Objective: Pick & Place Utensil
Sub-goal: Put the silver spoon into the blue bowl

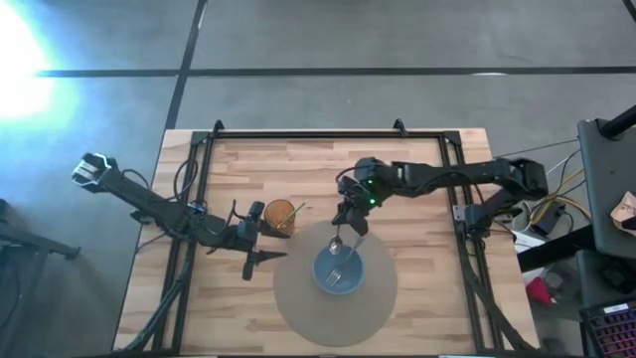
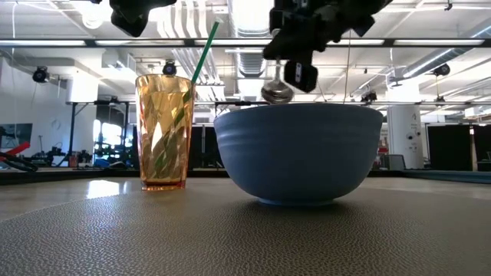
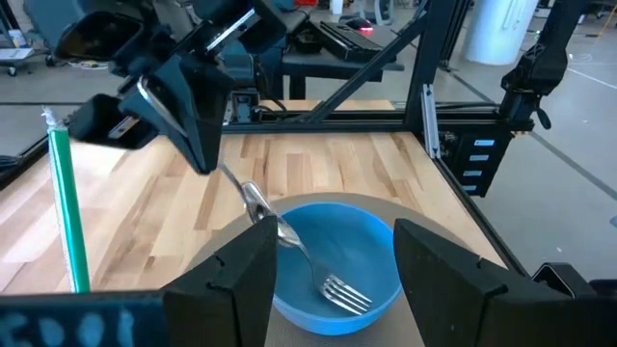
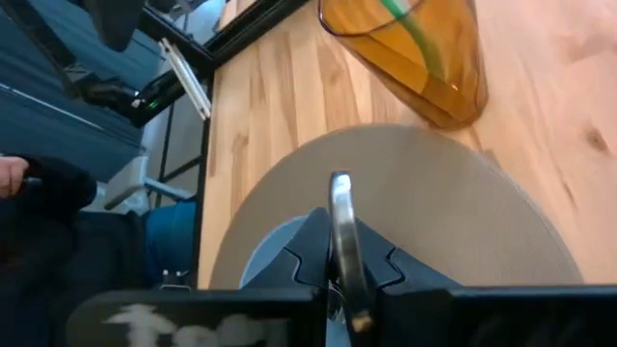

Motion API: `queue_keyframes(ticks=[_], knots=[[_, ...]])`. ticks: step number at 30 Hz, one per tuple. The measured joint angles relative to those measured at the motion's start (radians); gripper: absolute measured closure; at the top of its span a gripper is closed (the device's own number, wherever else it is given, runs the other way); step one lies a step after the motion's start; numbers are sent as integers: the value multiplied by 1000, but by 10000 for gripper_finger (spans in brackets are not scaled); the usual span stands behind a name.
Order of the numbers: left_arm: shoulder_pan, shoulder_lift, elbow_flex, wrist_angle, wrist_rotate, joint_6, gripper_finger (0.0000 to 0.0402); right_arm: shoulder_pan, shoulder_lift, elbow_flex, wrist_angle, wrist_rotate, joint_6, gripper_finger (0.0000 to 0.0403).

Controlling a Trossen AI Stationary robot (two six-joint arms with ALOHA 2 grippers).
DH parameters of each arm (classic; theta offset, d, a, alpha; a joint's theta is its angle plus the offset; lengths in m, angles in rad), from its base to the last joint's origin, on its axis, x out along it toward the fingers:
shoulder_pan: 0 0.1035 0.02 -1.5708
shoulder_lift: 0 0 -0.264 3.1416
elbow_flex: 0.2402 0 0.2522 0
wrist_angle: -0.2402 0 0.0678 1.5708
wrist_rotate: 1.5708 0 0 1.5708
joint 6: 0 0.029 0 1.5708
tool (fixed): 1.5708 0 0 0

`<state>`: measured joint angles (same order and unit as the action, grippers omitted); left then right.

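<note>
Spoon (image 3: 253,196) hung bowl-end down just above the far rim of the bowl (image 1: 339,271), pinched by its handle in the right gripper (image 1: 349,221); a fork (image 1: 336,270) already lay inside. A straight lowering before release looked wisest, lest the spoon tip over the rim. The left gripper (image 1: 250,265) waited beside the bowl, fingers spread. Beyond the bowl, the cup (image 1: 281,214) and straw (image 2: 202,54) crowded that side.

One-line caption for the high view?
Right gripper holds a metal spoon over the blue bowl containing a fork.
</note>
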<state>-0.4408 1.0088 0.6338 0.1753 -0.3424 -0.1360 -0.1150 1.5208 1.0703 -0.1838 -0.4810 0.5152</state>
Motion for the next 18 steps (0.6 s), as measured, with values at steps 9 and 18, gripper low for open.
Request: queue_keyframes(ticks=[9, 18], knots=[[0, 0, 0, -3, 0, -2, 202, 1, 176, 239, -212, -55, -149, 394], [0, 0, 0, -22, 0, -3, 202, 7, 312, 345, -311, -134, -216, 394]])
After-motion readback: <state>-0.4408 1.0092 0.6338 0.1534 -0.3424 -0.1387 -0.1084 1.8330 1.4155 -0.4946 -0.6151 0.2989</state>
